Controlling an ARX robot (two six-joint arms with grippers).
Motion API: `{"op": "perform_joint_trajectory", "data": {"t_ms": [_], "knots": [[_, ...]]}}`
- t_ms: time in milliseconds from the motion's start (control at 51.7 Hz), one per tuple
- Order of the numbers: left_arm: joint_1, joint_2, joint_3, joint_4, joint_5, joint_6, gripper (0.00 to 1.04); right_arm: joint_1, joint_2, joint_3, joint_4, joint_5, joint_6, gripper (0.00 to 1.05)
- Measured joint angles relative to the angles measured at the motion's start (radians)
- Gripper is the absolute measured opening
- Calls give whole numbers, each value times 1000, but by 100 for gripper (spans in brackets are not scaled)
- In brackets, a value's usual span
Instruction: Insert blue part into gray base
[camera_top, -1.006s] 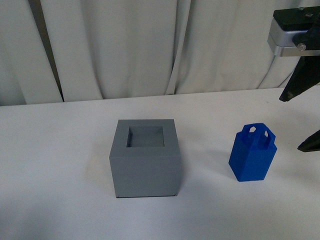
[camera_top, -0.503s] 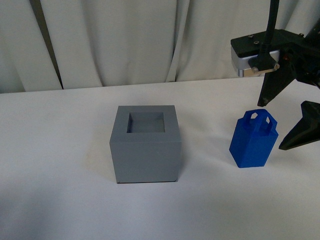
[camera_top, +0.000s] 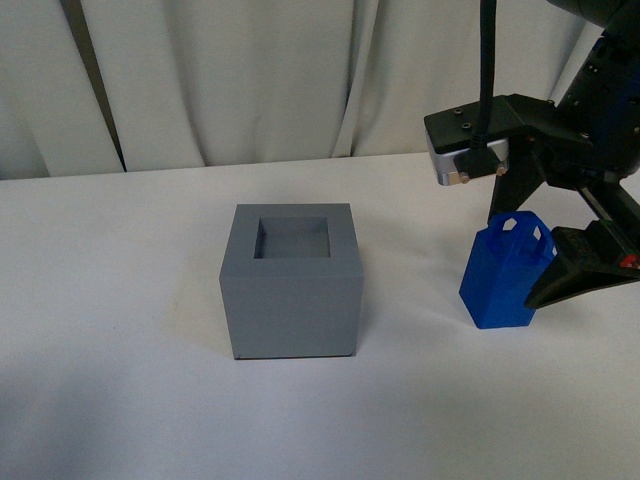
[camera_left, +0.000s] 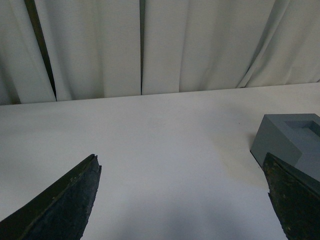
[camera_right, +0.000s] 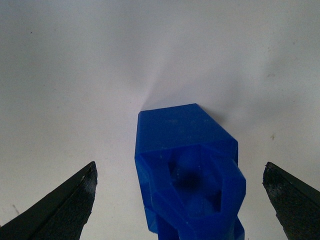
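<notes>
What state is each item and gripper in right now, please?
blue part, upright on the table, not gripped.
gray base, recess facing up, empty.
right gripper, open, fingers either side of the blue part.
left gripper, open, holding nothing.

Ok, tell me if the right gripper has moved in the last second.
Yes: the right gripper came leftward toward the gray base, now straddling the blue part.
</notes>
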Motion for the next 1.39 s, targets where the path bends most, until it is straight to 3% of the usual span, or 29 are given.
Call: {"op": "perform_joint_trajectory", "data": {"t_ms": [426, 542, 755, 1045, 1394], "knots": [[0, 0, 0, 0, 0, 0, 99, 11, 34, 16, 26, 34, 3, 97], [0, 0, 0, 0, 0, 0, 99, 11, 39, 16, 35, 40, 5, 77], [0, 0, 0, 0, 0, 0, 99, 11, 43, 16, 38, 40, 3, 49], [0, 0, 0, 0, 0, 0, 99, 17, 30, 92, -58, -50, 17, 48], [0, 0, 0, 0, 0, 0, 99, 109, -34, 281, -169, -130, 82, 48]]}}
